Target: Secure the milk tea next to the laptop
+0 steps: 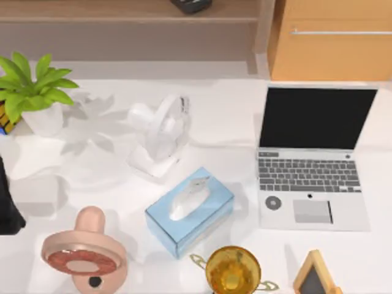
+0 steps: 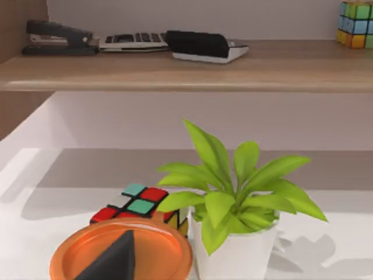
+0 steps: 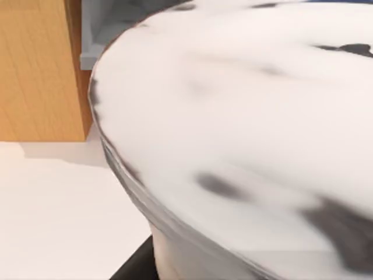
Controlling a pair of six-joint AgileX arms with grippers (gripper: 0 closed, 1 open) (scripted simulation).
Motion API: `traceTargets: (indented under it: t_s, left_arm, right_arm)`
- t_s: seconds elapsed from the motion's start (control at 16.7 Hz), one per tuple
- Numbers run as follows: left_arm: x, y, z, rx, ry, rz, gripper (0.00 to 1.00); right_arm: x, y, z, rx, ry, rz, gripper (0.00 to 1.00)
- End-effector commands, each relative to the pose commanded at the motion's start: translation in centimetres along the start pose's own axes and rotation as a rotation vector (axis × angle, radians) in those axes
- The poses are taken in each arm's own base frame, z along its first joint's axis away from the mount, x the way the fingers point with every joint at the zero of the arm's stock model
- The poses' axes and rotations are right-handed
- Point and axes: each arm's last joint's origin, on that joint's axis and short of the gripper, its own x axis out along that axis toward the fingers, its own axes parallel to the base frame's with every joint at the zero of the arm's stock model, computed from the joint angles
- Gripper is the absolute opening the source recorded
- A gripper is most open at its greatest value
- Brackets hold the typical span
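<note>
The milk tea (image 3: pixel 250 134) is a cup with a white lid flecked with dark spots, seen very close in the right wrist view, with my right gripper right at it. The silver-grey laptop (image 1: pixel 313 160) stands open at the table's right, with a black screen, dark keys and a round sticker by the trackpad. My left arm (image 1: pixel 7 205) stays at the table's left edge. A dark part of my left gripper (image 2: pixel 119 252) shows in the left wrist view, over an orange disc (image 2: pixel 70 256).
A potted plant (image 1: pixel 33 92) and a colour cube (image 2: pixel 137 204) sit at the back left. A white fan (image 1: pixel 160 131) and a blue tissue box (image 1: pixel 190 211) take the middle. Along the front stand a pink stand (image 1: pixel 86 251), a gold trophy (image 1: pixel 233 271) and a small framed board (image 1: pixel 315 277). A wooden cabinet (image 1: pixel 331 43) is behind the laptop.
</note>
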Motion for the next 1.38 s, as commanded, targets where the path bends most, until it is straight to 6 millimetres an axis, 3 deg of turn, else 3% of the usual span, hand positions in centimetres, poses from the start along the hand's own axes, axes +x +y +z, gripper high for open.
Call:
traceTargets:
  t_s: [0.78,1.08,1.38]
  left_arm:
    - [0.0,0.0,0.0,0.0,0.0,0.0,1.0]
    - [0.0,0.0,0.0,0.0,0.0,0.0,1.0]
    - [0.0,0.0,0.0,0.0,0.0,0.0,1.0]
  right_arm:
    - [-0.3,0.0,0.8,0.006,0.004,0.0,0.0]
    - [0.3,0.9,4.3,-0.068,-0.116,-0.003,0.0]
    - [-0.2,4.3,6.9,-0.083,-0.176,0.01,0.0]
